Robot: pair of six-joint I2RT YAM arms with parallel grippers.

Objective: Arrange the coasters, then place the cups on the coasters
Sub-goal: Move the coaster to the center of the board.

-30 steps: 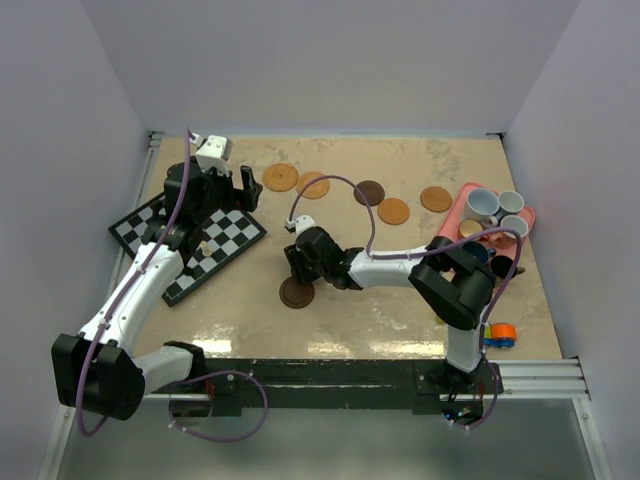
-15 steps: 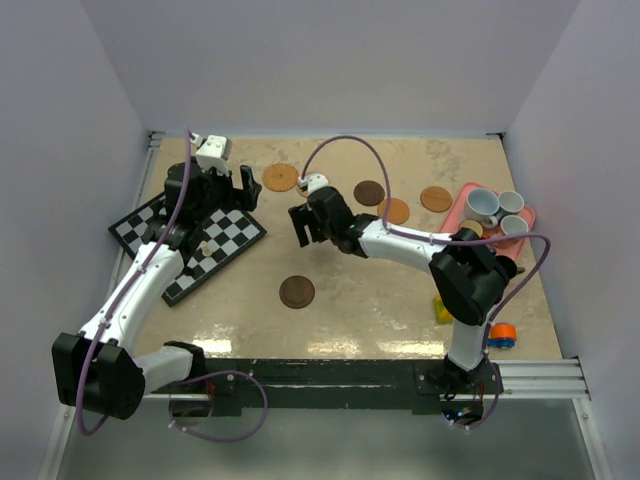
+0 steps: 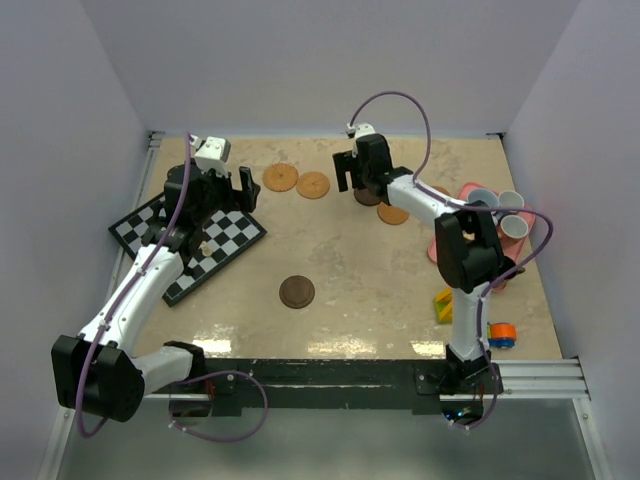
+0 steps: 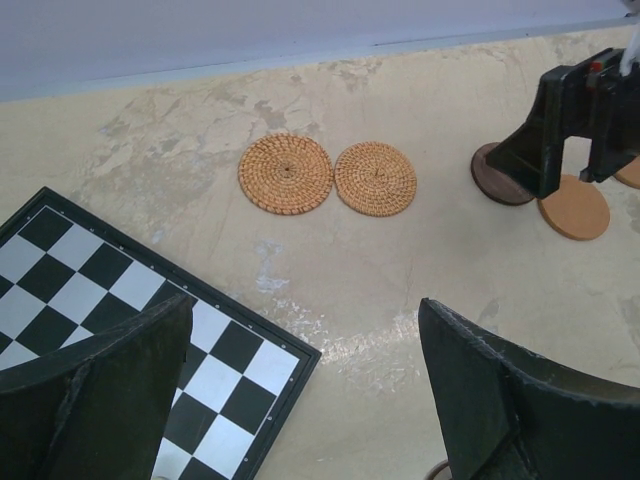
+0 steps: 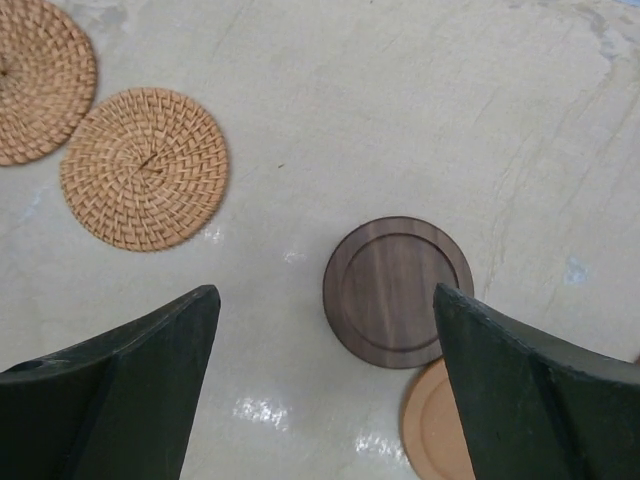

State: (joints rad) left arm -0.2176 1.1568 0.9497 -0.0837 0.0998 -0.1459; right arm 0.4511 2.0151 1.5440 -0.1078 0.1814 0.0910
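- I see bright, even light from above; shadows are soft and short.
- White glare streaks the tabletop (image 3: 350,322) near its front edge.
- The right hand (image 5: 325,295) shows dark, slightly soft fingers (image 5: 110,400) up close.

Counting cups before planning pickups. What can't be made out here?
Cups: top view, the right arm covers part of the tray; three pale ones show, any others hidden.
Tan coaster: right wrist view, cut by the bottom edge and a finger.
Dark coaster: left wrist view, partly behind the right gripper.
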